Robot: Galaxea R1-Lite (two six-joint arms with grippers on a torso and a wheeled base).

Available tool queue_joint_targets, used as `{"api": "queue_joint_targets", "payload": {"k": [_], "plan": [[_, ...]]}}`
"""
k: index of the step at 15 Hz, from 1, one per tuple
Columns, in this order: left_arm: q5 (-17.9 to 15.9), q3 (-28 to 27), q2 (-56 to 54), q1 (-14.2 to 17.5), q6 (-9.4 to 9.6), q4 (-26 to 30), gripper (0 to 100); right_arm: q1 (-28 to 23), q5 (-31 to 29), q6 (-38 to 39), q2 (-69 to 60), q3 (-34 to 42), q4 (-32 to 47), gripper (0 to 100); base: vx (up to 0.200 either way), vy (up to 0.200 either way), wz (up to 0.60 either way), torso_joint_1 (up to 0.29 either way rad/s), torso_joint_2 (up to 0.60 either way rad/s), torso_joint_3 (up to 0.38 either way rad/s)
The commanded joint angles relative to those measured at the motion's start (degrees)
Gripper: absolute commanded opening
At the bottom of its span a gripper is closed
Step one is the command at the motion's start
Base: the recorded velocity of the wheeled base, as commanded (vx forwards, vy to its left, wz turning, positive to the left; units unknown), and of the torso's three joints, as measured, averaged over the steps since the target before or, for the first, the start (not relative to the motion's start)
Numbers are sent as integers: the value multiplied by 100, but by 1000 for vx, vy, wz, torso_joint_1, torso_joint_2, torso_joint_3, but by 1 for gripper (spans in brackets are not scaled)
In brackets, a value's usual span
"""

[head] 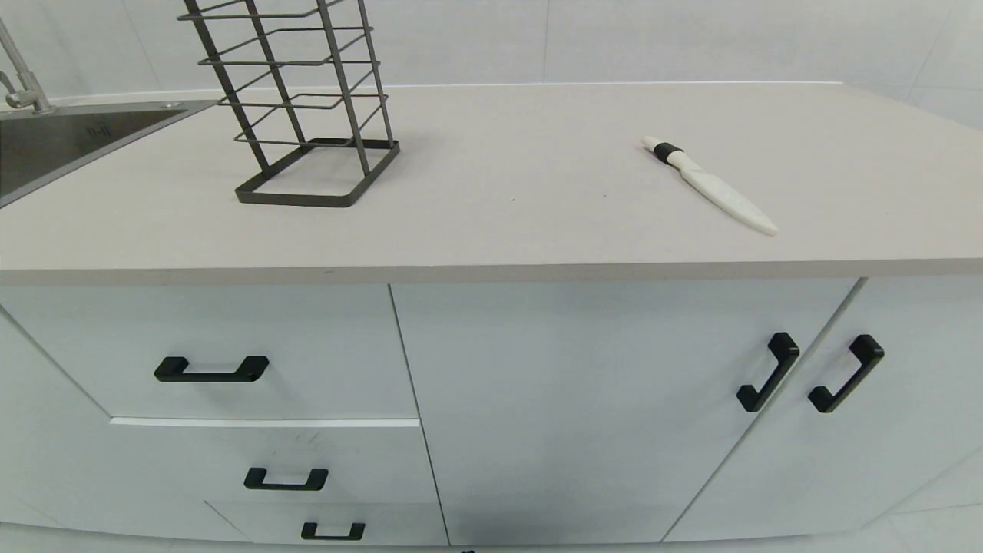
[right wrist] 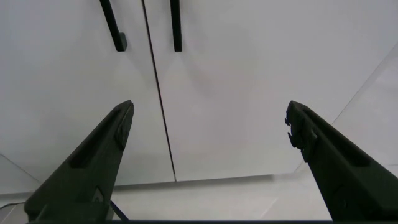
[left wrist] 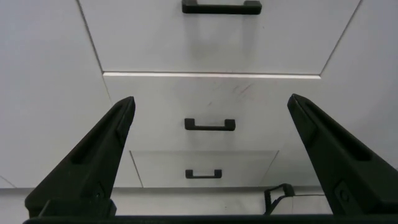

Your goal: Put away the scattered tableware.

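Observation:
A white knife (head: 709, 184) with a black band near its handle end lies flat on the right part of the countertop (head: 507, 192), pointing toward the front right. A dark wire rack (head: 303, 100) stands upright at the back left of the counter. My left gripper (left wrist: 210, 109) is open, low in front of the white drawers (left wrist: 210, 112), with nothing between its fingers. My right gripper (right wrist: 210, 112) is open too, facing the white cabinet doors (right wrist: 217, 93) and holding nothing.
A steel sink (head: 54, 142) with a tap (head: 19, 77) sits at the far left of the counter. Below are drawers with black handles (head: 211, 370) on the left and doors with black handles (head: 768, 372) on the right. A tiled wall backs the counter.

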Motion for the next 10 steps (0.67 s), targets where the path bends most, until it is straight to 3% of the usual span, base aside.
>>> {"api": "queue_joint_targets", "payload": {"k": [1,10], "plan": [[-1,0,7,0,-2,-4,100,1,1,-1,4,0,1,100,0,0,0,251,-163,-188],[-1,0,7,0,-11,-4,100,1,1,-1,4,0,1,100,0,0,0,213,-525,-214]]}}
